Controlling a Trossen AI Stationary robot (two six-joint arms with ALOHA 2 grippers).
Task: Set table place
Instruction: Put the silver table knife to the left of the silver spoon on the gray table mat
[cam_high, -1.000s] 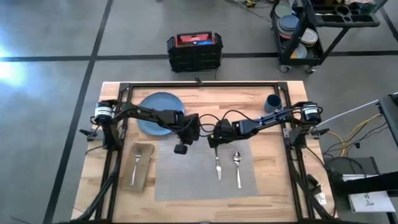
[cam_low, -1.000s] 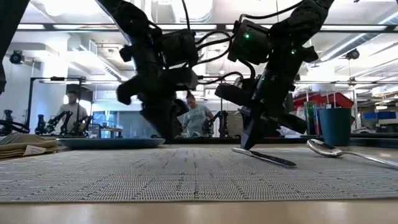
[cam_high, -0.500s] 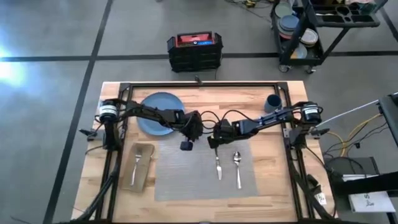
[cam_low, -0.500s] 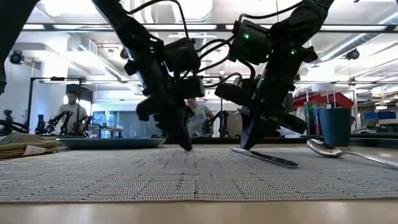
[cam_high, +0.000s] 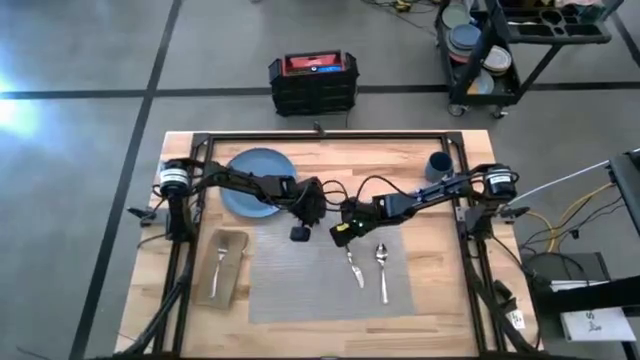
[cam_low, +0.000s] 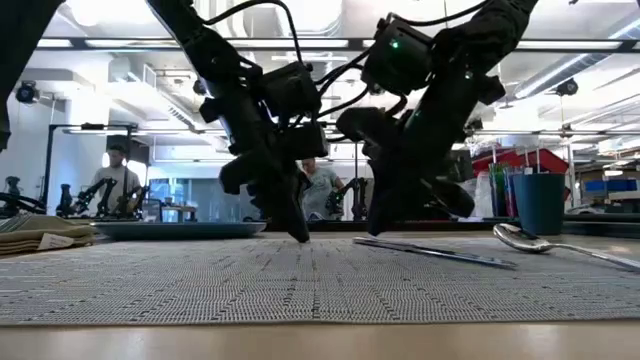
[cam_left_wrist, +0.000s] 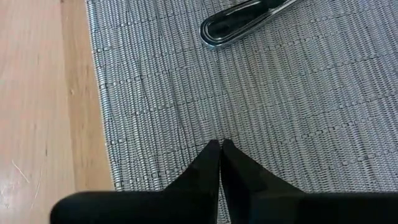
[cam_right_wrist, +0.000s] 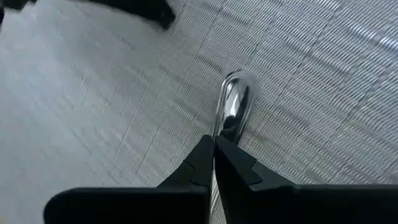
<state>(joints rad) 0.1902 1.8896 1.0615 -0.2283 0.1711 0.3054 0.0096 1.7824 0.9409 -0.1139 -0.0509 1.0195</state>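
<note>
The wooden worktop (cam_high: 430, 215) carries a grey woven placemat (cam_high: 300, 285) at lower centre, a blue plate (cam_high: 245, 180) at upper left, a tan napkin (cam_high: 232, 270) at lower left and a dark-blue cup (cam_high: 436, 165) at upper right.

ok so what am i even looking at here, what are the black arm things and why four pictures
They are two robot arms setting a table. One picture looks down from above, one looks level across the tabletop, and two come from cameras on the arms' wrists. On the wooden table lie a grey placemat, a blue plate, a fork on a napkin, a spoon and a cup. The left end effector presses shut on the placemat. The right end effector is closed over the knife.
</note>
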